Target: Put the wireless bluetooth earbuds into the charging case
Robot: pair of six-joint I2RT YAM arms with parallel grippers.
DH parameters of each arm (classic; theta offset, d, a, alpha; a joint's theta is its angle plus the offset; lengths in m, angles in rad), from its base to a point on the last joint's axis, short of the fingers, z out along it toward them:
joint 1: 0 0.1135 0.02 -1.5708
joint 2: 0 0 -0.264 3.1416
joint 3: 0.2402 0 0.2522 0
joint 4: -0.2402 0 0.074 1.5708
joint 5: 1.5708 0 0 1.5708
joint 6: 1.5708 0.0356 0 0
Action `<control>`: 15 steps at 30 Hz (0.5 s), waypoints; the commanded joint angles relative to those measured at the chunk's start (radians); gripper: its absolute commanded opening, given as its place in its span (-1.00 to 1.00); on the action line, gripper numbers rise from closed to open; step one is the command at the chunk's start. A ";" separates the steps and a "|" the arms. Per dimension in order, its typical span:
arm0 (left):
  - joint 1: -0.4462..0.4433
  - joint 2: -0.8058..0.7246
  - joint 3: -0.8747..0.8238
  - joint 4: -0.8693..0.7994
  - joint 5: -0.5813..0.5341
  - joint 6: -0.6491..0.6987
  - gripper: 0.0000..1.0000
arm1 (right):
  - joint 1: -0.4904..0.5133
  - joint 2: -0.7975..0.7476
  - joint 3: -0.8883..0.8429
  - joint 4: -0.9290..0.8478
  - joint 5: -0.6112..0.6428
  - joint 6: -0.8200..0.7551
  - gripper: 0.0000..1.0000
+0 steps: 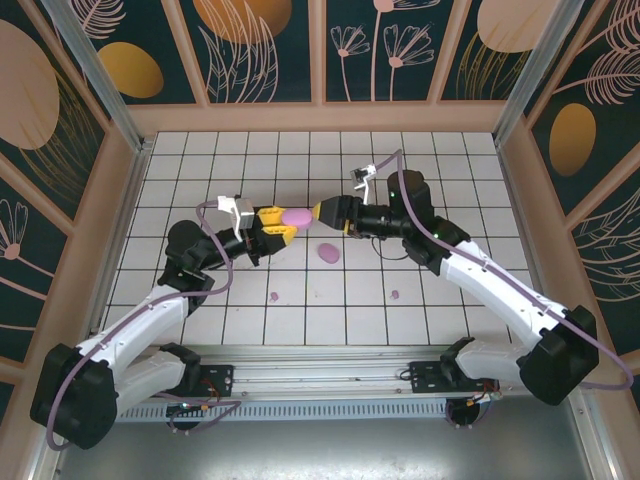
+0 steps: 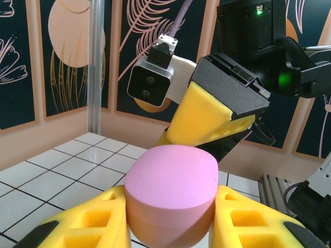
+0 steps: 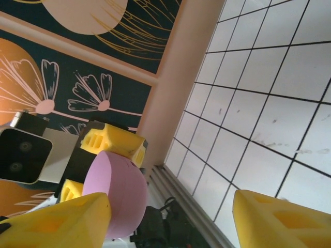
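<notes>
Top external: charging case (image 1: 299, 216) in left gripper (image 1: 286, 223), long axis left-right.

light: bright, even | shadows: faint | close foreground: slightly blurred

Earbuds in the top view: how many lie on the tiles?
2. The left earbud lies on a tile beside the left arm; the right earbud lies beside the right arm. Others may be hidden under the arms.
</notes>
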 commanded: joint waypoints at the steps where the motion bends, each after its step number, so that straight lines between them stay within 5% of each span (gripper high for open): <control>1: -0.017 0.012 0.011 0.043 0.045 -0.007 -0.72 | 0.049 0.034 0.000 0.094 -0.071 0.056 0.27; 15: -0.017 0.005 0.000 -0.038 -0.046 0.045 -0.74 | 0.019 -0.061 -0.031 -0.047 0.152 0.100 0.29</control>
